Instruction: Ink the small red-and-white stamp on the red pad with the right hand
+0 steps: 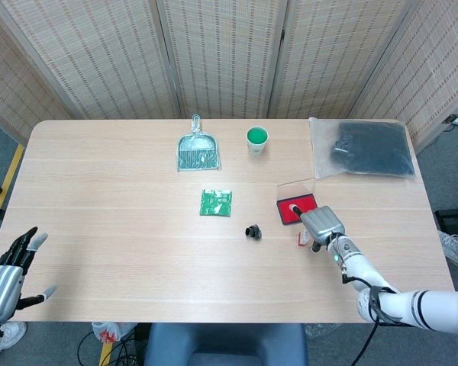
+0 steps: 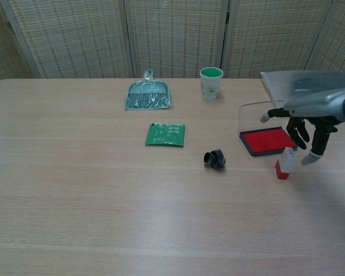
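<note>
The small red-and-white stamp (image 2: 284, 163) stands upright on the table just in front of the red ink pad (image 2: 268, 140), whose clear lid (image 2: 254, 117) is raised at the back. My right hand (image 2: 303, 124) hovers above and to the right of the stamp with its fingers spread, holding nothing. In the head view the stamp (image 1: 303, 240) peeks out left of the right hand (image 1: 321, 224), and the pad (image 1: 295, 207) lies just beyond it. My left hand (image 1: 8, 278) hangs off the table's near left corner, fingers apart and empty.
A small black object (image 2: 215, 158) lies left of the pad. Further left is a green packet (image 2: 165, 134). A bagged dustpan (image 2: 148, 95) and a green cup (image 2: 211, 75) sit further back. A plastic bag with dark contents (image 1: 370, 149) fills the far right corner.
</note>
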`<act>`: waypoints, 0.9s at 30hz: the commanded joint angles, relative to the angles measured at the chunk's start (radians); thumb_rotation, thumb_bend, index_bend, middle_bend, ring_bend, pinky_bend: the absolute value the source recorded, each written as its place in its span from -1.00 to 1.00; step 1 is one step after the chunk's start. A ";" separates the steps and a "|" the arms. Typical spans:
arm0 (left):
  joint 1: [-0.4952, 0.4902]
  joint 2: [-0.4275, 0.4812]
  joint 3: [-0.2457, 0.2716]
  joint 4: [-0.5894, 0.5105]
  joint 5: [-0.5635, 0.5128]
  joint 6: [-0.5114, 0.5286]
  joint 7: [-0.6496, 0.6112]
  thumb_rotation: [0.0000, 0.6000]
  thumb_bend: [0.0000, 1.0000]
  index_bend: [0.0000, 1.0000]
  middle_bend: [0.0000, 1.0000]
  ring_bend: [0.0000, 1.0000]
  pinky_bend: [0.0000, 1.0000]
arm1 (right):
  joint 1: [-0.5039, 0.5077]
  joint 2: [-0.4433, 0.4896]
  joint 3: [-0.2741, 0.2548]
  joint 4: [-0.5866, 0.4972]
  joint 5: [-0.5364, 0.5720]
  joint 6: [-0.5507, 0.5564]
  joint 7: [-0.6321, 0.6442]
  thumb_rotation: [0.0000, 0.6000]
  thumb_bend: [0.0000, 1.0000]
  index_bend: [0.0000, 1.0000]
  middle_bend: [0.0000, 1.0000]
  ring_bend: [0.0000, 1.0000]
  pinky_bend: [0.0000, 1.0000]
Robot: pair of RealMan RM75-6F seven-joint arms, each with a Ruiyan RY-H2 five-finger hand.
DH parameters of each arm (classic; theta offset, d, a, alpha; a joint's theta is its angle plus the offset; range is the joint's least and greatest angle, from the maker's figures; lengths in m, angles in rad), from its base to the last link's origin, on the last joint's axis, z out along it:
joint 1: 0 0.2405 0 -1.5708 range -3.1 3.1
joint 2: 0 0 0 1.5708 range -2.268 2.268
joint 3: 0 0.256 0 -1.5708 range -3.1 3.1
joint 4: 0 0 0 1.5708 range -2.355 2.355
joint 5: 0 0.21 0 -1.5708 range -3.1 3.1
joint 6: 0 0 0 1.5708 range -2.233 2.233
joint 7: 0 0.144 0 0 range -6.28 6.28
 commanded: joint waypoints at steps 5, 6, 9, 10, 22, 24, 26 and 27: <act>0.005 0.001 0.001 -0.004 0.007 0.010 0.003 1.00 -0.60 -0.85 -1.00 -0.84 -0.44 | -0.341 0.038 -0.107 -0.073 -0.529 0.616 0.049 1.00 -0.71 -1.00 -0.57 -0.53 -0.24; 0.004 0.000 0.001 -0.004 0.007 0.008 0.006 1.00 -0.60 -0.85 -1.00 -0.84 -0.44 | -0.383 0.032 -0.122 -0.050 -0.570 0.668 0.068 1.00 -0.71 -1.00 -0.62 -0.57 -0.30; 0.000 -0.007 0.000 -0.005 0.008 0.002 0.020 1.00 -0.60 -0.85 -1.00 -0.84 -0.44 | -0.509 0.036 -0.172 0.029 -0.671 0.786 0.175 1.00 -0.71 -1.00 -0.72 -0.68 -0.40; -0.003 -0.010 -0.001 -0.005 0.010 0.000 0.025 1.00 -0.60 -0.85 -1.00 -0.84 -0.44 | -0.542 0.043 -0.183 0.049 -0.685 0.811 0.203 1.00 -0.71 -1.00 -0.75 -0.72 -0.44; -0.024 -0.035 0.012 0.007 0.040 -0.030 0.079 1.00 -0.60 -0.85 -1.00 -0.84 -0.44 | -0.795 0.034 -0.124 0.181 -0.777 1.028 0.317 1.00 -0.69 -1.00 -0.97 -0.98 -0.86; -0.024 -0.035 0.014 0.008 0.042 -0.028 0.078 1.00 -0.60 -0.85 -1.00 -0.84 -0.44 | -0.811 0.038 -0.119 0.179 -0.803 1.030 0.322 1.00 -0.69 -1.00 -0.99 -0.99 -0.88; -0.022 -0.035 0.013 0.007 0.042 -0.024 0.078 1.00 -0.60 -0.85 -1.00 -0.84 -0.44 | -0.820 0.042 -0.112 0.180 -0.820 1.019 0.324 1.00 -0.69 -1.00 -1.00 -0.99 -0.89; -0.022 -0.036 0.013 0.007 0.042 -0.022 0.079 1.00 -0.60 -0.85 -1.00 -0.84 -0.44 | -0.823 0.044 -0.107 0.181 -0.822 1.010 0.324 1.00 -0.69 -1.00 -1.00 -1.00 -0.90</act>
